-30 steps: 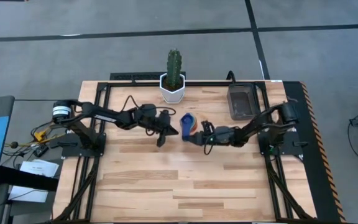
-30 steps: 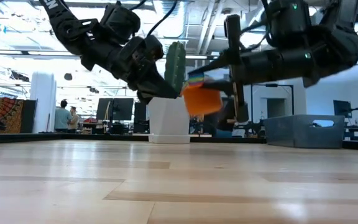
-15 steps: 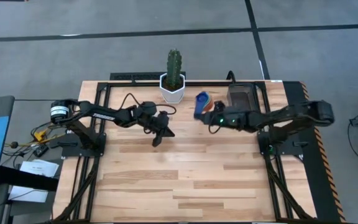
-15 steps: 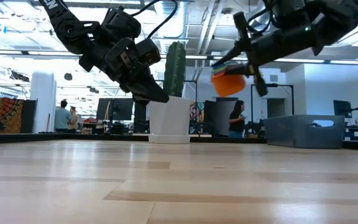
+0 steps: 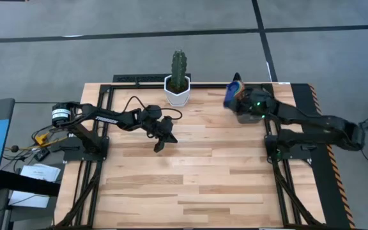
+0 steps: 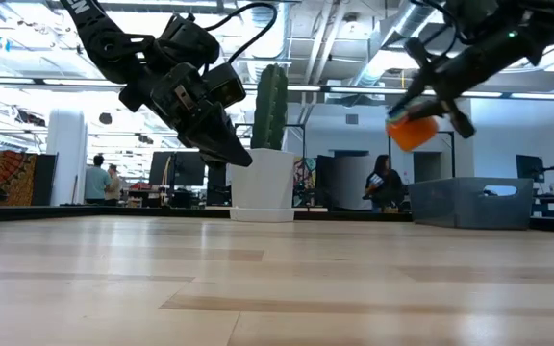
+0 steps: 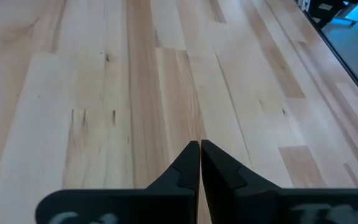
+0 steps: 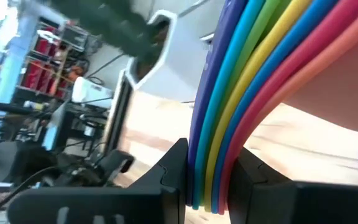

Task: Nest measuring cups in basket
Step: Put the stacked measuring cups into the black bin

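The nested measuring cups [image 5: 234, 91] form one stack, with the blue cup uppermost in the high view and the orange cup [image 6: 414, 131] outermost in the low view. My right gripper [image 5: 238, 97] is shut on the stack in the air at the far right, over the dark grey basket [image 6: 469, 202]. The basket stands on the table and is mostly hidden under the arm in the high view. My left gripper [image 5: 158, 145] is shut and empty above the middle-left of the table. Its closed tips also show in the left wrist view [image 7: 199, 146]. My right gripper pinches the stacked flat handles [image 8: 215, 168] between its two fingers [image 8: 174, 167], with all the coloured layers together on edge. The fingers lie across the handles. The stack is lifted clear and tilted, with the cup bowls [image 6: 414, 131] beyond the fingertips, above the basket's near-left side.
A white hexagonal pot with a green cactus [image 5: 178, 89] stands at the far edge, between the arms. It also shows in the low view [image 6: 263, 183]. Bare wooden tabletop [image 5: 190, 185] lies in the middle and near half. People show in the room behind the table.
My right gripper has carried the cup stack from the table's middle up and toward the far right corner, to above the basket, and the stack has tipped on the way. My left gripper has drawn back a little toward the table's left edge and stays shut.
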{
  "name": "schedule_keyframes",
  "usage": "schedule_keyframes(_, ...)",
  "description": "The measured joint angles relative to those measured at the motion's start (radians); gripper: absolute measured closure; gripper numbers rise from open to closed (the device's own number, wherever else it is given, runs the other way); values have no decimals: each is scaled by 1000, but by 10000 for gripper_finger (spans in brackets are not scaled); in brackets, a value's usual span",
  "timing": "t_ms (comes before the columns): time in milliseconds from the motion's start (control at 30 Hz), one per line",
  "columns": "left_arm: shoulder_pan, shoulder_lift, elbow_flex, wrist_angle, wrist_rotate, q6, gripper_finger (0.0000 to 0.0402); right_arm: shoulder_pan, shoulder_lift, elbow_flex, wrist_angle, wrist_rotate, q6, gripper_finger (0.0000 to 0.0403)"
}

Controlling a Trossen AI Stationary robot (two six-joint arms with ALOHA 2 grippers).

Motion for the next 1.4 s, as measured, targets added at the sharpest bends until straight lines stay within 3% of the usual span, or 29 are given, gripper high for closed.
schedule_keyframes(267,0,0,0,0,-37,-9,400,-333,-95,0,-193,-325,-66,319)
schedule_keyframes(700,0,0,0,23,-173,-65,400,-730,-2,1,-329,-776,-224,319)
schedule_keyframes(967,0,0,0,57,-254,-130,400,-793,153,1,-332,-918,-361,319)
schedule_keyframes(1400,14,1,0,54,-293,-91,400,-793,306,1,-281,-916,-388,319)
